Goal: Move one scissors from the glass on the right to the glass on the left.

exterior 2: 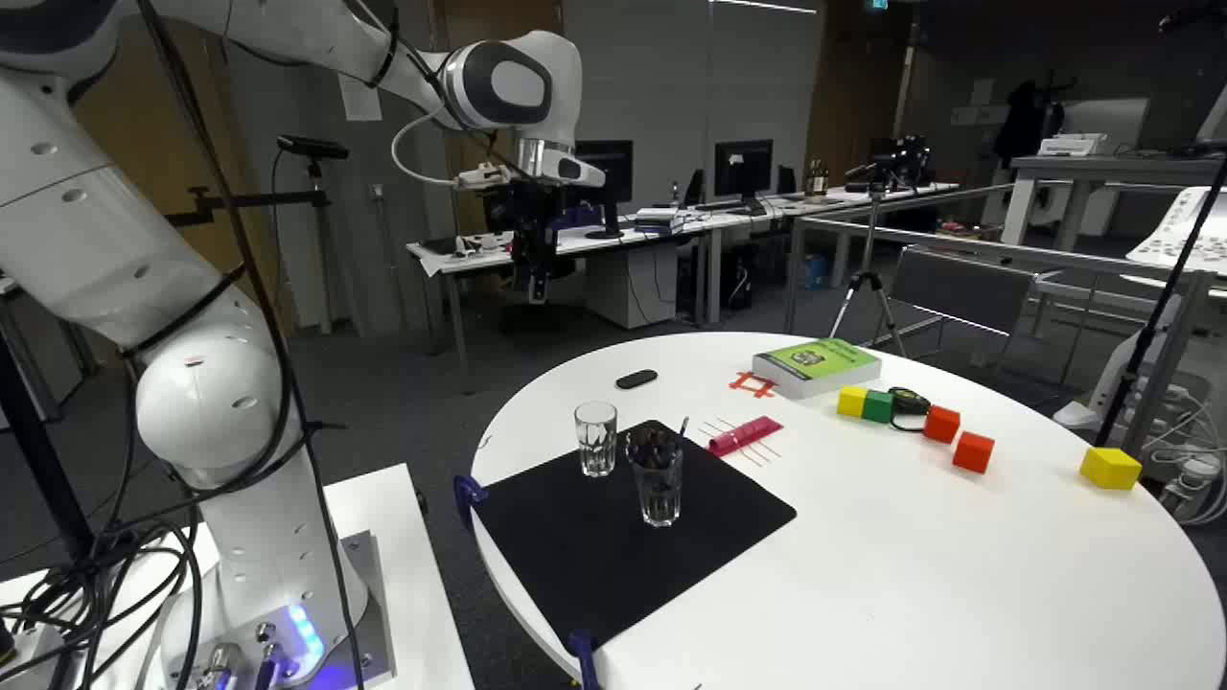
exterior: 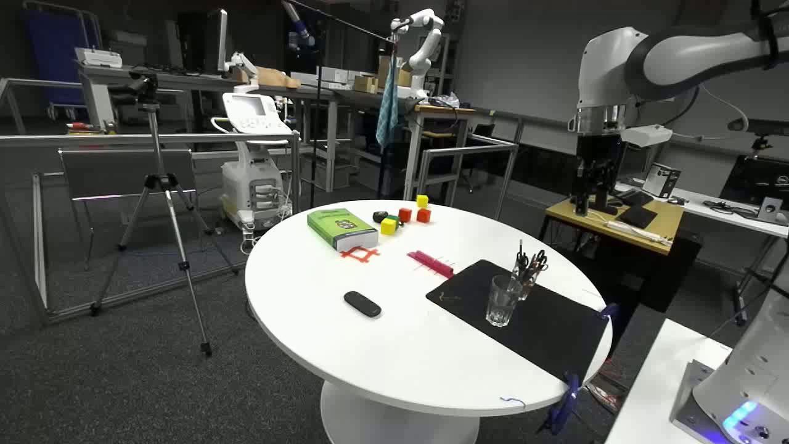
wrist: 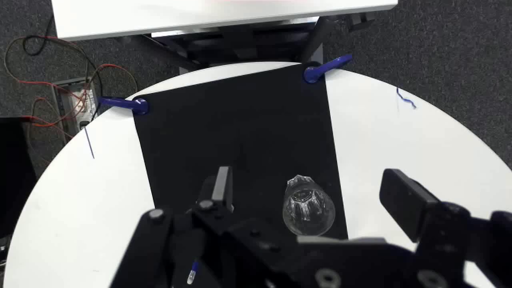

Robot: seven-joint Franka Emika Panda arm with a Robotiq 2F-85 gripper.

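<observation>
An empty clear glass [exterior: 502,302] stands upright on the black mat, also in an exterior view [exterior 2: 596,441] and in the wrist view [wrist: 308,210]. A second clear glass [exterior 2: 659,494] stands beside it on the mat, also in an exterior view [exterior: 525,288]. It holds dark scissors [exterior: 538,260], which also show in an exterior view [exterior 2: 654,448], handles up, and a thin stick [exterior 2: 683,428]. In the wrist view my gripper's left finger mostly hides this glass. My gripper [wrist: 312,190] is open and empty, high above the table, as both exterior views show [exterior: 590,203] [exterior 2: 539,287].
Blue clamps [wrist: 324,69] hold the black mat [wrist: 240,128] at the edge of the round white table [exterior: 308,296]. A green book [exterior: 343,229], coloured cubes [exterior 2: 941,424], a pink piece [exterior 2: 746,436] and a black oblong object [exterior: 362,304] lie on the table.
</observation>
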